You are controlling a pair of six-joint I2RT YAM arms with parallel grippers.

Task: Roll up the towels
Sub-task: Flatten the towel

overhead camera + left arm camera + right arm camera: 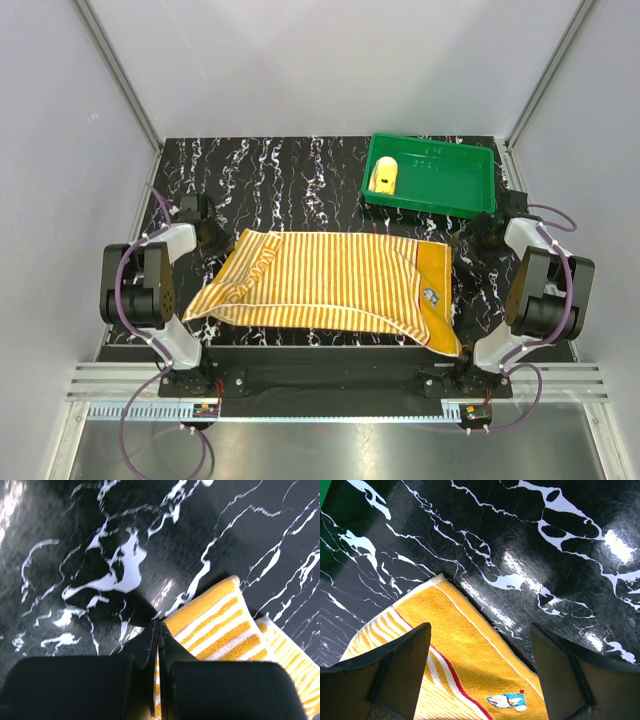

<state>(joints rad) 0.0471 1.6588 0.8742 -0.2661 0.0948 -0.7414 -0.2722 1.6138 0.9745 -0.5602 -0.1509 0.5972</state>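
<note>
Spread flat across the near half of the black, white-veined tabletop (300, 180): large soft cloth towel with thin orange-yellow and cream stripes (330, 285), near-right corner reaching the near edge. Far right, in the green plastic tray (430, 208): small yellow and cream towel (385, 177) with a dark mark, rolled (or so it looks from above). Bare tabletop far of the striped towel and left of the tray; only narrow strips at either side. Left gripper (156, 625) pressed together at the towel's far-left corner; cannot tell whether cloth is caught. Right gripper (480, 625) spread wide over the far-right corner, holding nothing.
</note>
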